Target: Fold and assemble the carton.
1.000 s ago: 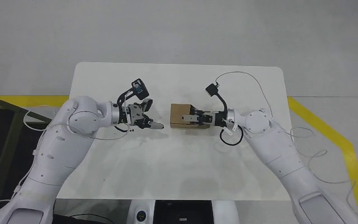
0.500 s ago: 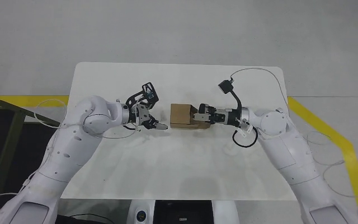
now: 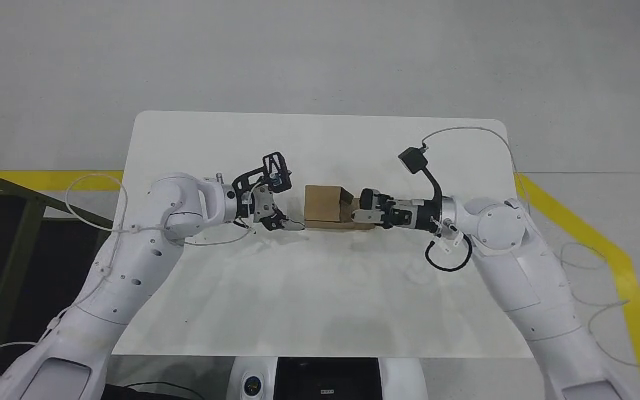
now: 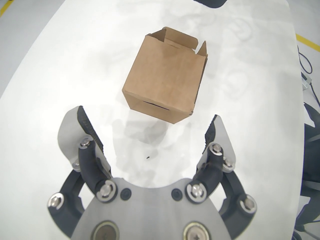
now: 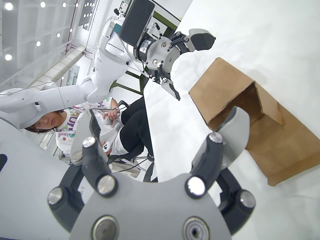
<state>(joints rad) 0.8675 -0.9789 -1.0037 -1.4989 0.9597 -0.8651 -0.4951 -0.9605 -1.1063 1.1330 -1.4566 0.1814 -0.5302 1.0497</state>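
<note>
A small brown carton (image 3: 322, 203) lies on its side in the middle of the white table (image 3: 200, 300). Its closed end, with a slot in it, faces my left gripper (image 4: 147, 121), which is open a short way off and holds nothing. The carton's (image 4: 166, 81) far end is open, with its flaps loose. At that open end my right gripper (image 5: 162, 121) is open, with one finger (image 5: 237, 126) in front of the mouth of the carton (image 5: 220, 81) and a long flap lying flat beside it. From above, my left gripper (image 3: 280, 212) and right gripper (image 3: 362, 207) flank the carton.
A thin cable (image 3: 470, 130) loops over the table's far right corner above the right arm. More cables hang off the right side (image 3: 590, 270). Bare tabletop stretches in front of and behind the carton. My left gripper (image 5: 190, 68) appears beyond the carton in the right wrist view.
My left gripper has moved closer to the carton's closed end and turned at the wrist. My right gripper has drawn back a little from the open end. The carton has stayed put.
</note>
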